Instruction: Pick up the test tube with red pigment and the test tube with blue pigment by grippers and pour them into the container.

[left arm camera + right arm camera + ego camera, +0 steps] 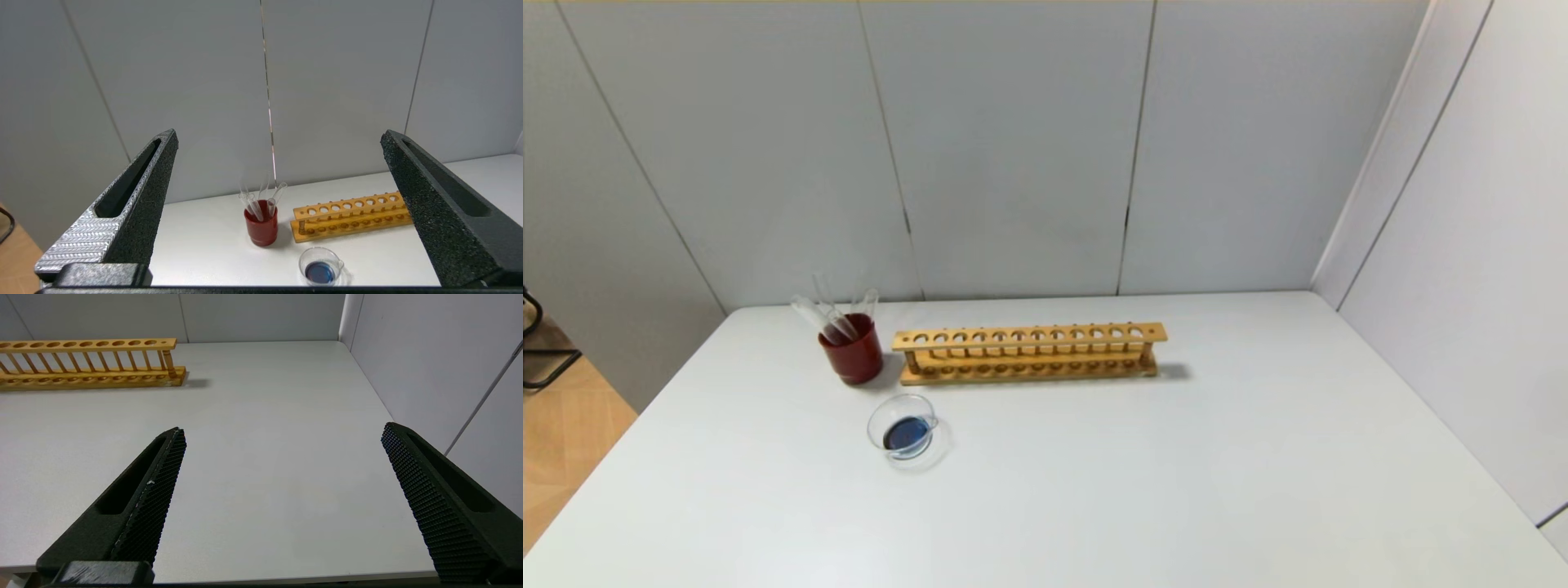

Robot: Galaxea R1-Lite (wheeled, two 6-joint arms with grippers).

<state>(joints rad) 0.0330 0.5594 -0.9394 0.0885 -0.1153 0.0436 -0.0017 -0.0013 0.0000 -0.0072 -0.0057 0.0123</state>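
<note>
container (320, 267) far ahead of left gripper (278, 136) | fingers (153, 192) spread, empty

Cup (852, 353) holding tubes (827, 320) — perhaps four — stands left of the rack (1029, 353); the container (904, 429) sits before them.

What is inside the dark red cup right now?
Several clear test tubes stand leaning in the dark red cup. Their bottom ends are hidden by the opaque wall, so any pigment colours cannot be told.
</note>
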